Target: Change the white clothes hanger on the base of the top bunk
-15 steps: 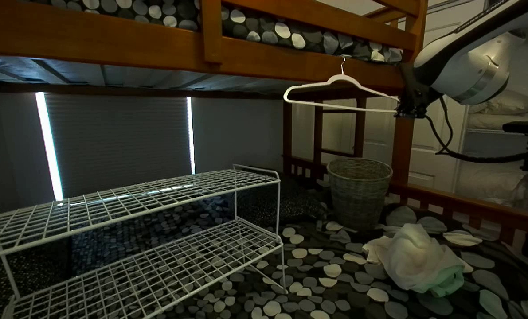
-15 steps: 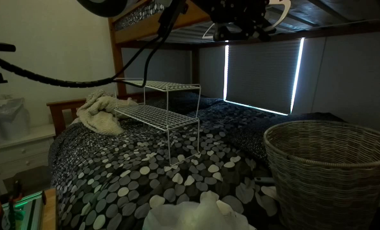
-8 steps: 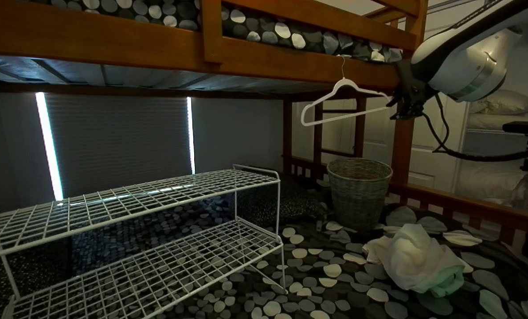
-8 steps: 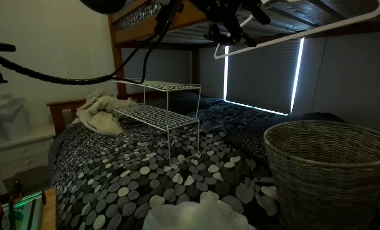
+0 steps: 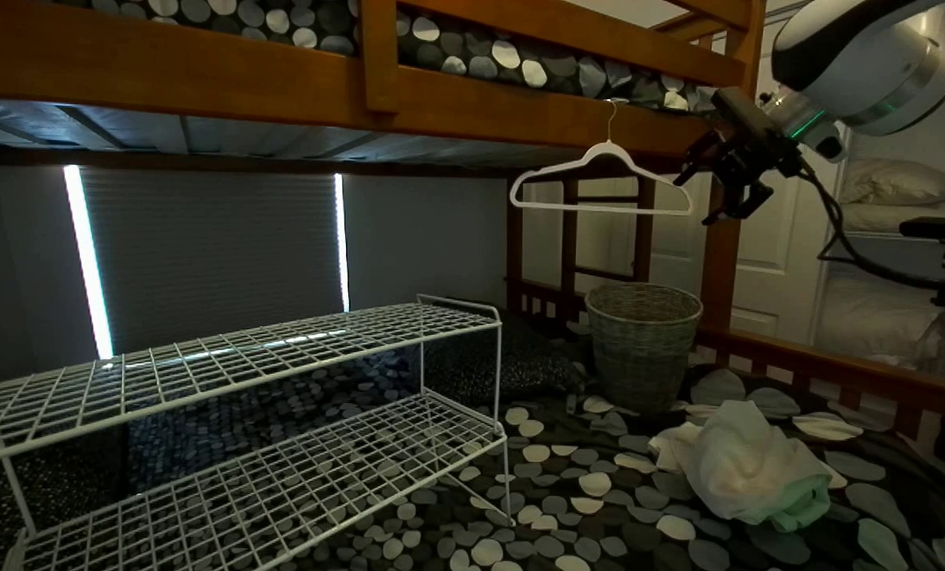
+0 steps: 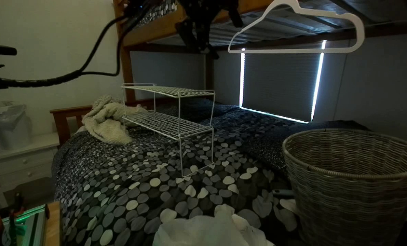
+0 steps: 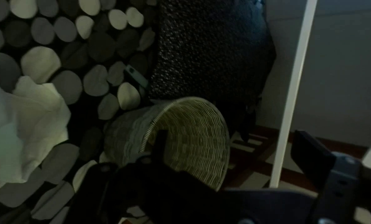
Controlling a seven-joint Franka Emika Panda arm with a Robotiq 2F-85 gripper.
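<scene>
The white clothes hanger (image 5: 599, 209) hangs nearly level, its hook over the upper edge of the brown rail at the base of the top bunk (image 5: 504, 111). An exterior view shows the hanger (image 6: 292, 51) with its hook cut off above the frame. My gripper (image 5: 696, 201) stands at the hanger's right end in that rail view, fingers spread and not gripping it. In the wrist view the hanger's bar (image 7: 292, 87) runs across the space between the wide-apart fingers of the gripper (image 7: 230, 137). Whether a finger still touches the hanger, I cannot tell.
A wicker basket (image 5: 643, 341) stands on the bed below the hanger. A two-tier white wire rack (image 5: 282, 341) is on the bedding. Crumpled white cloth (image 5: 746, 468) lies in front of the basket. A bunk post (image 5: 722, 270) rises behind the gripper.
The fingers have opened and let go of the hanger's end. My gripper has drawn back from it and tilted. The hanger has swung and now hangs closer to level on the rail.
</scene>
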